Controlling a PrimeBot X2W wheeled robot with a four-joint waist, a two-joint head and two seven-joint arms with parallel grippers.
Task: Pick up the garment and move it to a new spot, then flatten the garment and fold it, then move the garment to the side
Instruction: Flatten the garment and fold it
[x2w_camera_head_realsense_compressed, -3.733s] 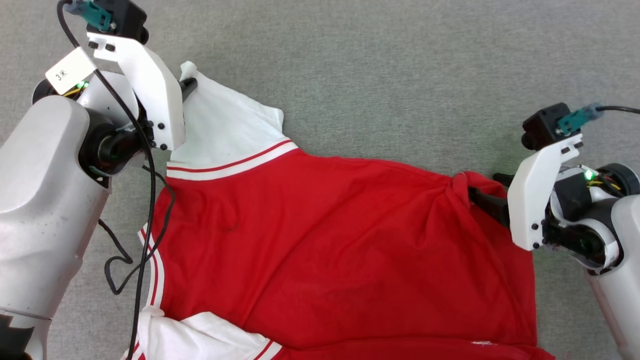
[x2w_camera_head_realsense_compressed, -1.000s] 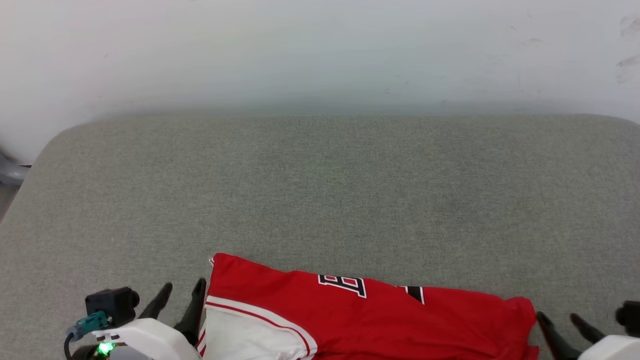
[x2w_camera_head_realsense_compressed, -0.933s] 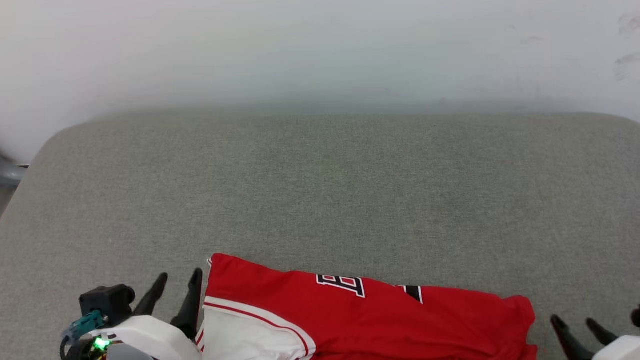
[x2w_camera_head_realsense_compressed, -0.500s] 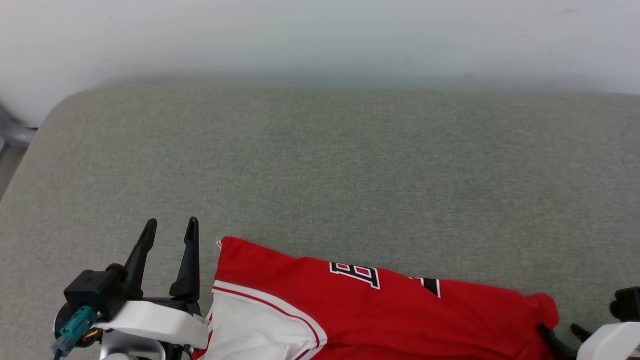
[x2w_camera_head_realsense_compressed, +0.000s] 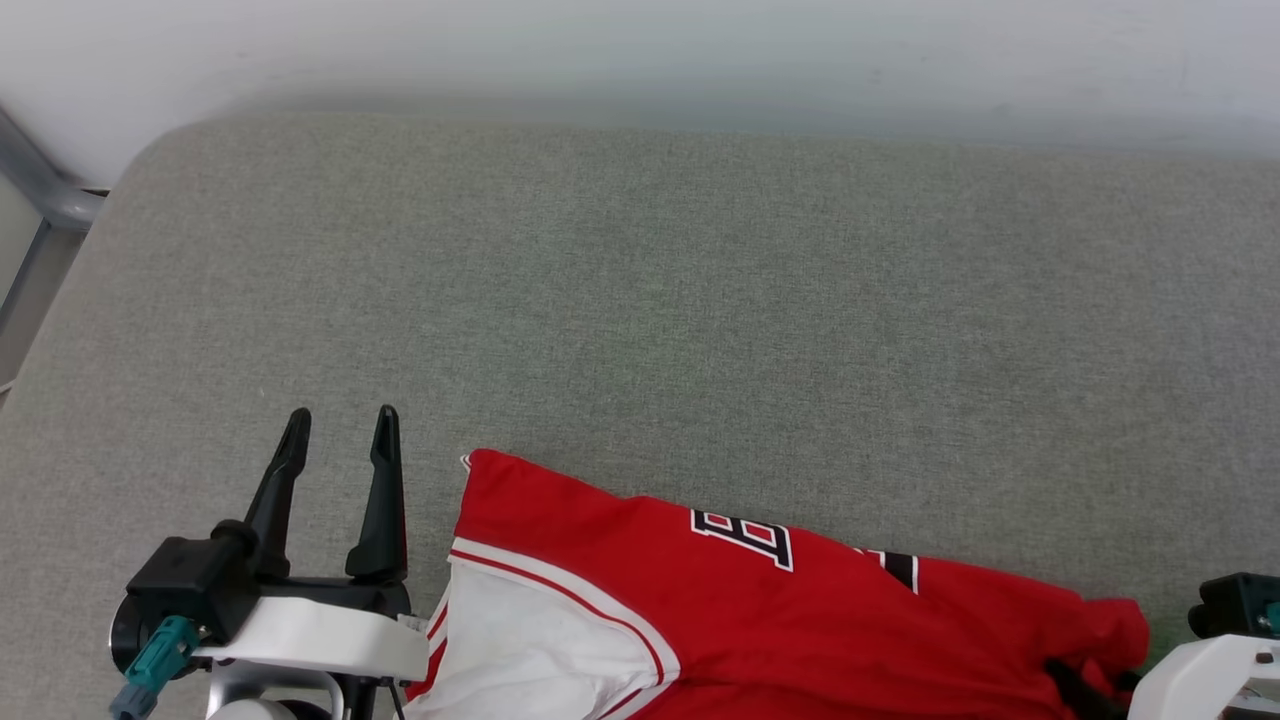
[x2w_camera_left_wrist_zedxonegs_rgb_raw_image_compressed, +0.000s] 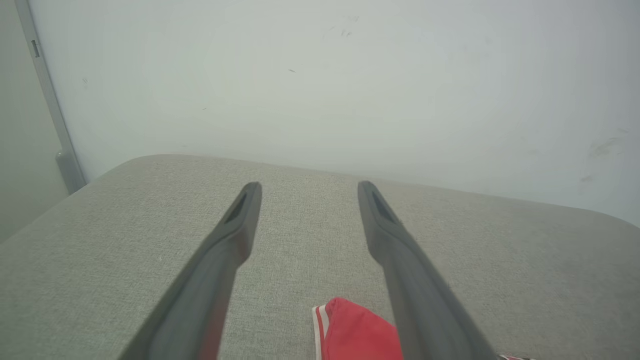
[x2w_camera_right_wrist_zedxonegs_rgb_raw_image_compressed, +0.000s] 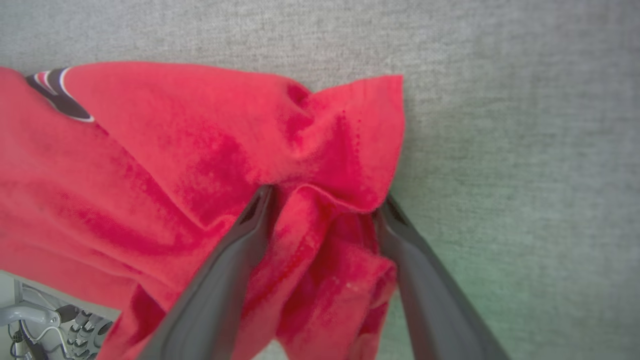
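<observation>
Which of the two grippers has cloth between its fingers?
The right gripper: red cloth of the garment bunches between its fingers; the left gripper stands open beside it.

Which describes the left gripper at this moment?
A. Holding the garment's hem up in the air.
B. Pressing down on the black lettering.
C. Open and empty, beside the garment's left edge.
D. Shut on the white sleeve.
C: in the head view the left gripper has its fingers apart with nothing between them, over the grey surface just left of the garment.
</observation>
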